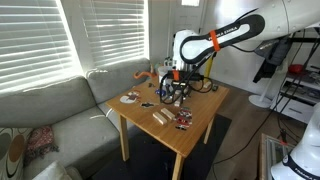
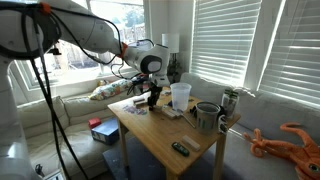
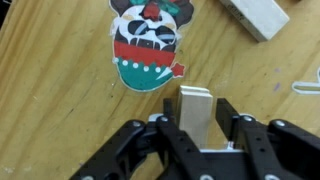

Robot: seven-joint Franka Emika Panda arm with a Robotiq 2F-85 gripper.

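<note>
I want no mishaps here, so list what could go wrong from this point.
1. The gripper is still closing on the wooden block, so the block may twist or slip.
2. The panda figure lies just beyond the block; a low sweep could drag it.
3. A second block lies nearby and could be knocked.

Wood tabletop [image 3: 60, 110]: pale, fine grain, dull satin finish. Small block [image 3: 198, 100]: bare light wood, smooth, matt. The gripper [image 3: 199, 120]: black plastic, matt, slight sheen at edges. Flat panda figure [image 3: 148, 45]: printed, faintly glossy; paper or cloth unclear.
</note>
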